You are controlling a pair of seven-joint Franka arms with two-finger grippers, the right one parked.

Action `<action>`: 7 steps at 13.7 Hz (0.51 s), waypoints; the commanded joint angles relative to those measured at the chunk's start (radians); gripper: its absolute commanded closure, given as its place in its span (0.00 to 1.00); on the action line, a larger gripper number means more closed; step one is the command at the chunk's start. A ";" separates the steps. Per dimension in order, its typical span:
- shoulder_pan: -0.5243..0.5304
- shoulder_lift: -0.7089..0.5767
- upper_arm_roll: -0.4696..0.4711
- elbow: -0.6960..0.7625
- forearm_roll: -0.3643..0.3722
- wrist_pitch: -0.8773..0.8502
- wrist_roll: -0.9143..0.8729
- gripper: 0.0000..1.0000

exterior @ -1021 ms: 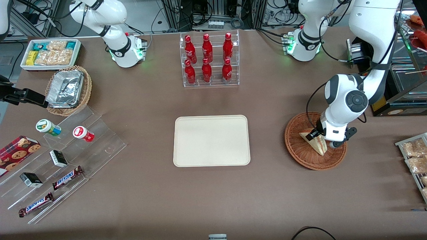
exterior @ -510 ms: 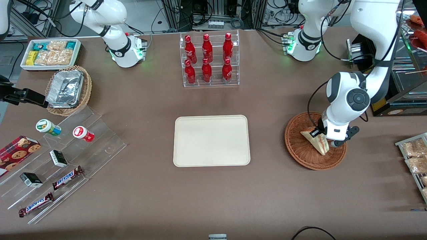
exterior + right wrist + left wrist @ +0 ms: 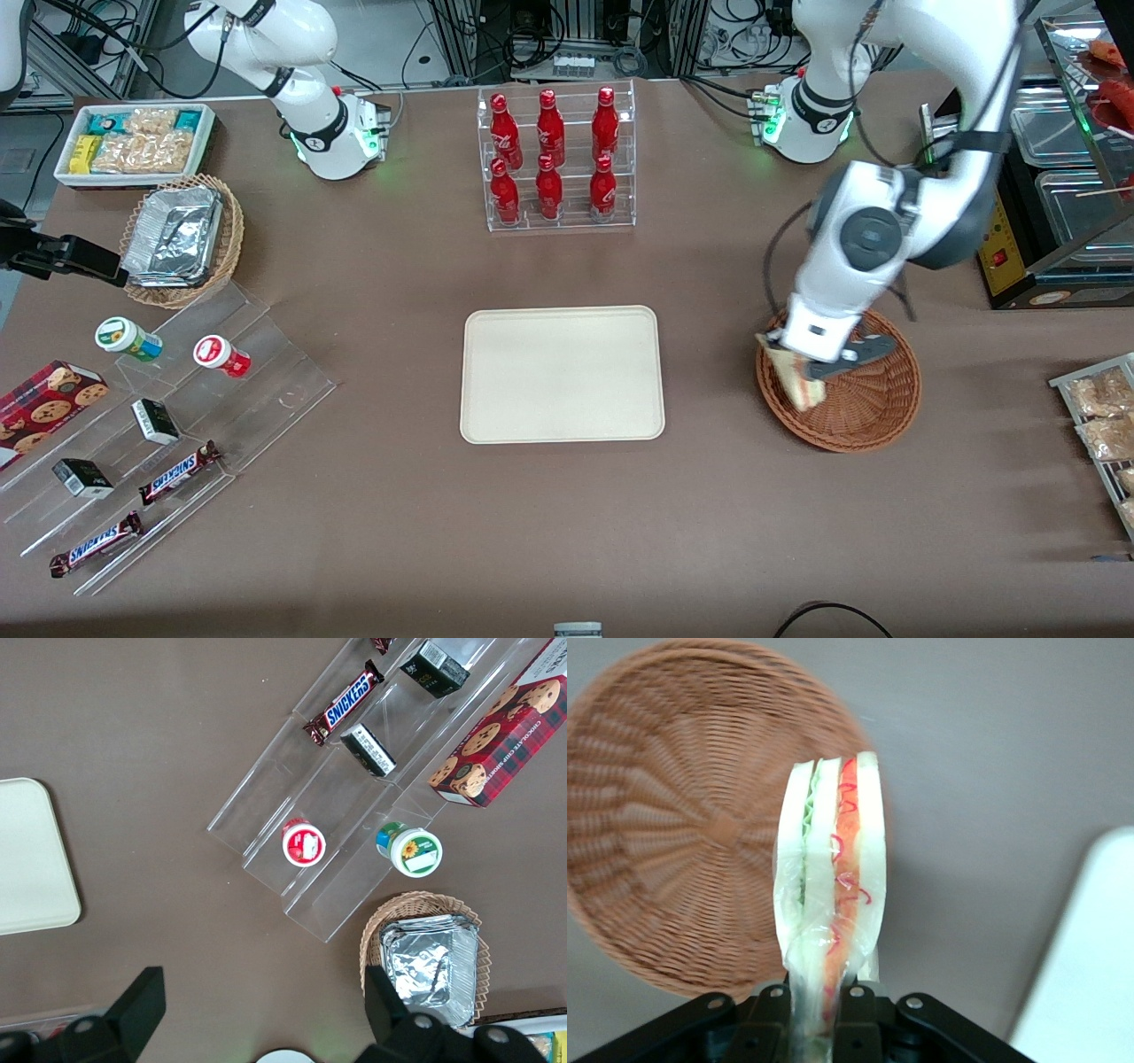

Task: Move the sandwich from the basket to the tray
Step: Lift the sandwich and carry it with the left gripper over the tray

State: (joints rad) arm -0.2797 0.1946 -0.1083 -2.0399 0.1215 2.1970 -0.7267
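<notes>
A soft, light triangular white-bread sandwich, clamped at its wrapped end by the gripper, is held above the reddish-brown woven wicker basket's rim, apart from the cream-coloured rectangular tray.

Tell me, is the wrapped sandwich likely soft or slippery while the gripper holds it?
Probably soft: the gripper pinches the sandwich narrow at one end. Its glossy clear wrap may be slippery. It seems light, hanging above the basket edge.
</notes>
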 commanded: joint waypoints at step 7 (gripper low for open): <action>-0.288 0.349 0.004 0.407 -0.005 -0.063 0.033 1.00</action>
State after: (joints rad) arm -0.5285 0.4288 -0.1148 -1.7777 0.1207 2.1795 -0.7105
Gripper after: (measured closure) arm 0.841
